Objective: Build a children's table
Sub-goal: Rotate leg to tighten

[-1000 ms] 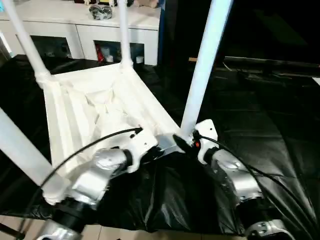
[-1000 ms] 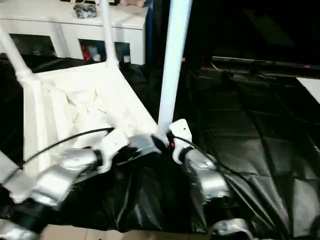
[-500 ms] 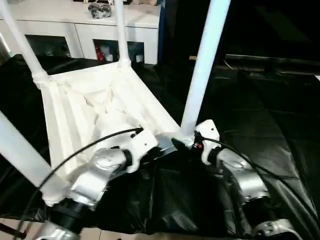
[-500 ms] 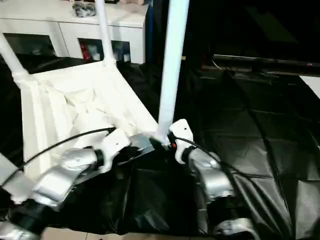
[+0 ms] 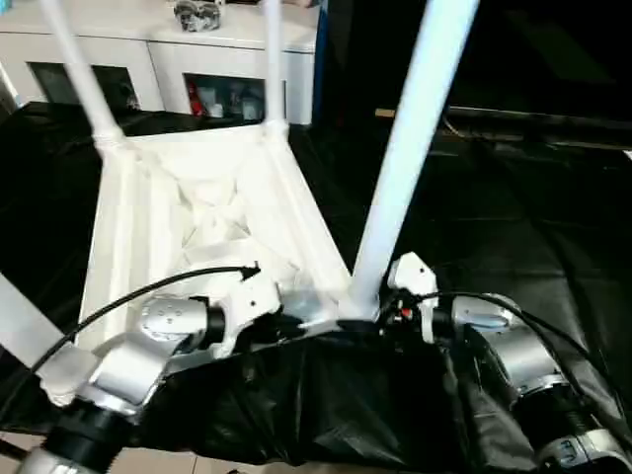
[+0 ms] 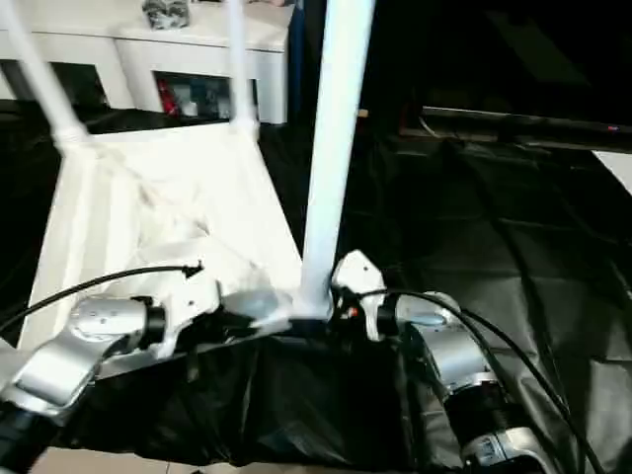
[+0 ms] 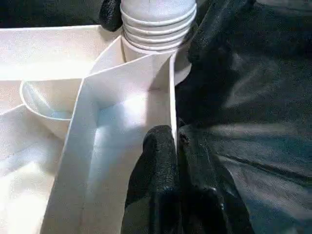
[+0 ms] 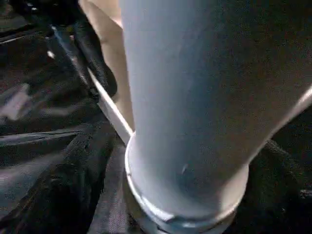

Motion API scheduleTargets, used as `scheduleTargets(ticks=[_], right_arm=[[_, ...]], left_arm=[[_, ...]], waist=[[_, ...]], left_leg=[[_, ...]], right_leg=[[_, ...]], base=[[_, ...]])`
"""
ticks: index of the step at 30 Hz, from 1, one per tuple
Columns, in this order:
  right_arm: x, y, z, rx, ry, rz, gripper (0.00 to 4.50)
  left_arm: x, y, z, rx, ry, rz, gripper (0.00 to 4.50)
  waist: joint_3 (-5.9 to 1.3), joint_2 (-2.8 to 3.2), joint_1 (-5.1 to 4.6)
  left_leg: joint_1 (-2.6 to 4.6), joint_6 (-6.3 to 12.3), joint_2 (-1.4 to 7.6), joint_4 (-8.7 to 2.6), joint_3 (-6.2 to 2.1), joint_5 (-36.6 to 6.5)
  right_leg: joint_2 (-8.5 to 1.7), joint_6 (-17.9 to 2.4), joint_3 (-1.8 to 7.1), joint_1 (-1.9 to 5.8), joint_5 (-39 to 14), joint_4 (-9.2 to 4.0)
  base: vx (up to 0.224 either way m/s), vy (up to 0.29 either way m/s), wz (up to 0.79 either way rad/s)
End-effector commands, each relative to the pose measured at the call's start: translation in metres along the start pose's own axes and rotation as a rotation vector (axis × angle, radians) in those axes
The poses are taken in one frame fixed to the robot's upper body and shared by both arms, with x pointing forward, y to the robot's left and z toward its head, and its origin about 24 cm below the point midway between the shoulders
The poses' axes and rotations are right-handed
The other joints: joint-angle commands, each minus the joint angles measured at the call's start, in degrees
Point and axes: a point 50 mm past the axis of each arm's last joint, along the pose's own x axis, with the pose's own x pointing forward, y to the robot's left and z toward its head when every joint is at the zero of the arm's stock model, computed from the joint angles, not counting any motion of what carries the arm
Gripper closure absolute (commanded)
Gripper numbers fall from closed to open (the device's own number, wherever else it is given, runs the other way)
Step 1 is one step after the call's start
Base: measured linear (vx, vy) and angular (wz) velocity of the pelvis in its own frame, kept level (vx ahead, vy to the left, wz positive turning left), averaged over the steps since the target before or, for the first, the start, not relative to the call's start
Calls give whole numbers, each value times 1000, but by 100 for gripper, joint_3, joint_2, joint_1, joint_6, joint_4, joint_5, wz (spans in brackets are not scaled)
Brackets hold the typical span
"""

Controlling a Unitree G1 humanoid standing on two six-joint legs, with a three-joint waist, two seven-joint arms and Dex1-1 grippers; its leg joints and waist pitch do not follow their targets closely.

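Seating the near corner leg [image 5: 405, 188] in the upturned children's table [image 5: 197, 212].
Left jaws [image 7: 174, 146] pinch the rim; right jaws [image 5: 380, 314] spread around the leg's base: twist straight, keep rim steady.

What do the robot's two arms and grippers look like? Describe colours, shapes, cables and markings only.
Both forearms are rounded silver metal cylinders, with black ribbed collars near the picture's bottom edge. The left gripper and right gripper each have a white plastic housing and two black fingers. A thin black cable loops over each forearm to its gripper. A small red mark shows on the right gripper's housing.
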Motion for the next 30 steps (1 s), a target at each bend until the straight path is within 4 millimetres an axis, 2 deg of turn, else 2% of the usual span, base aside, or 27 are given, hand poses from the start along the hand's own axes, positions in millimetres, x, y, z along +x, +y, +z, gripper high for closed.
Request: scheduleTargets(ticks=[1, 3, 5, 7, 10, 14, 16, 17, 19, 20, 21, 22, 23, 27, 29, 30], right_arm=[[3, 7, -2, 4, 15, 58, 62], [3, 8, -2, 7, 18, 78, 92], [3, 9, -2, 12, 15, 84, 95], [3, 11, -3, 20, 13, 93, 129], [4, 12, -3, 24, 12, 94, 146], [10, 12, -7, 58, -6, 13, 170], [15, 11, -8, 75, -18, -38, 175], [20, 10, -9, 94, -33, -98, 176], [22, 8, -10, 102, -33, -144, 177], [32, 3, -12, 140, -43, -288, 178], [32, 3, -12, 140, -43, -288, 178], [40, 2, -13, 184, -50, -379, 178], [47, 1, -13, 215, -52, -441, 178], [60, -1, -11, 262, -47, -563, 178], [73, 2, -2, 291, -86, -596, 178], [77, 3, 3, 287, -103, -583, 178]], left_arm=[[9, -12, -3, -5, 19, -95, 450], [7, -12, -4, -6, 21, -102, 450], [7, -11, -4, -6, 22, -105, 450], [7, -12, -4, -7, 21, -105, 450], [7, -12, -4, -7, 21, -104, 450], [14, -11, -1, -2, -9, -58, 450], [19, -10, 2, -3, -22, -29, 450], [24, -7, 3, -8, -19, 27, 450], [27, -5, 3, -20, -15, 63, 450], [35, 3, 6, -58, -10, 166, 450], [35, 3, 6, -58, -10, 166, 450], [42, 6, 10, -76, -16, 226, 450], [47, 9, 14, -93, -17, 275, 450], [58, 13, 21, -128, -21, 352, 450], [69, 14, 29, -142, -35, 404, 450], [73, 13, 32, -135, -42, 402, 450]], waist=[[-254, 11, -13], [-259, 9, -5], [-266, 9, 14], [-266, 6, 19], [-272, 4, 27], [-256, 7, 26], [-228, 13, 16], [-223, 8, 9], [-209, 11, -7], [-192, 28, -16], [-176, 19, -40], [-170, 10, -46], [-180, 7, -68], [-192, 5, -130], [-198, 9, -149], [-215, -16, -138]], left_leg=[[90, 394, 376, -430, -109, -592], [98, 381, 379, -429, -109, -573], [100, 375, 377, -423, -107, -530], [100, 379, 376, -423, -108, -509], [101, 378, 375, -417, -106, -496], [99, 298, 382, -439, -112, -645], [111, 201, 385, -465, -116, -863], [121, 123, 386, -484, -123, -1050], [122, 32, 388, -500, -128, -1164], [139, -90, 388, -521, -140, -1386], [141, -139, 382, -532, -137, -1470], [141, -226, 368, -544, -165, -1631], [143, -274, 371, -549, -182, -1667], [131, -270, 354, -544, -188, -1647], [117, -222, 355, -540, -172, -1531], [96, -171, 353, -531, -172, -1397]], right_leg=[[-501, -1468, 284, 175, 70, -376], [-499, -1458, 283, 174, 98, -371], [-504, -1467, 284, 178, 161, -361], [-500, -1470, 282, 180, 204, -355], [-504, -1474, 282, 183, 232, -352], [-512, -1450, 284, 182, 13, -376], [-518, -1407, 291, 164, -287, -418], [-520, -1352, 294, 160, -606, -448], [-522, -1303, 302, 147, -849, -465], [-537, -1191, 313, 125, -1310, -508], [-532, -1165, 318, 107, -1464, -524], [-547, -1049, 313, 112, -1864, -556], [-557, -978, 318, 105, -1991, -568], [-546, -924, 323, 96, -1909, -580], [-531, -947, 331, 86, -1615, -562], [-534, -953, 329, 118, -1439, -546]], base=[[0, 0, 0], [0, 0, 0], [0, 0, 0], [0, 0, 0], [0, 0, 0], [0, 0, 0], [0, 0, 0], [0, 0, 0], [0, 0, 0], [0, 0, 0], [0, 0, 0], [0, 0, 0], [0, 0, 0], [0, 0, 0], [0, 0, 0], [0, 0, 0]])
